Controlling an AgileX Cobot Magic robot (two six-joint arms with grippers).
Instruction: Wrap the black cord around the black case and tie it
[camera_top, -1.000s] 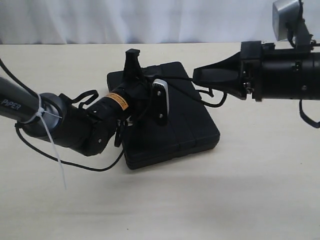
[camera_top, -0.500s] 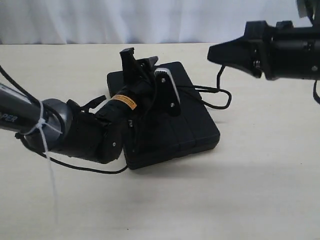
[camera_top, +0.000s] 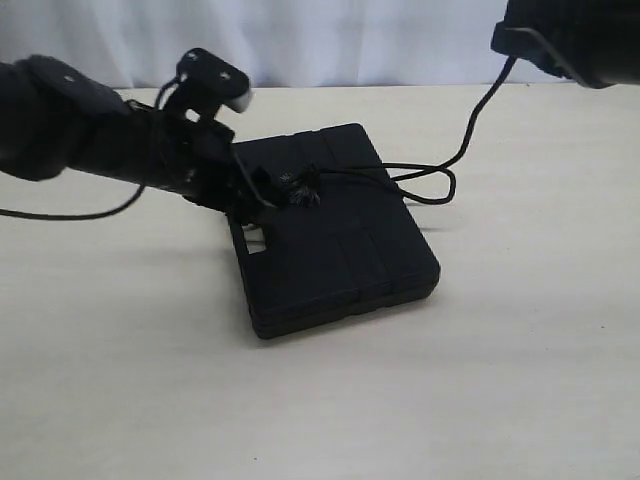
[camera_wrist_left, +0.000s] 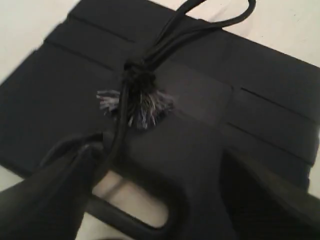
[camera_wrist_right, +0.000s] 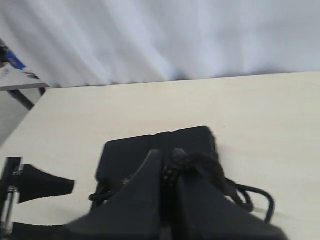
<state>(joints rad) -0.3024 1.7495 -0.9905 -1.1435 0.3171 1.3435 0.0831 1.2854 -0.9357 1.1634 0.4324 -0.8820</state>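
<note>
The black case (camera_top: 335, 245) lies flat mid-table, its handle slot (camera_wrist_left: 132, 200) toward my left arm. The black cord (camera_top: 425, 185) is knotted on top of it, and a frayed tuft (camera_wrist_left: 137, 105) sticks out of the knot. From there the cord loops off the far right edge and climbs to my right gripper (camera_top: 515, 42), which is high at the top right. That gripper (camera_wrist_right: 167, 172) is shut on the braided cord (camera_wrist_right: 200, 162). My left gripper (camera_wrist_left: 157, 160) hangs open over the slot end of the case (camera_wrist_left: 210, 100), with one strand running beside a finger (camera_wrist_left: 60, 185).
The pale table (camera_top: 520, 350) stretches all round the case. A white curtain (camera_top: 350, 40) closes off the back. A thin arm cable (camera_top: 60, 213) trails over the table at the left.
My left gripper has opened, let go of the cord and drawn back to the left, uncovering the knot. My right gripper has risen up and to the right with its cord end.
</note>
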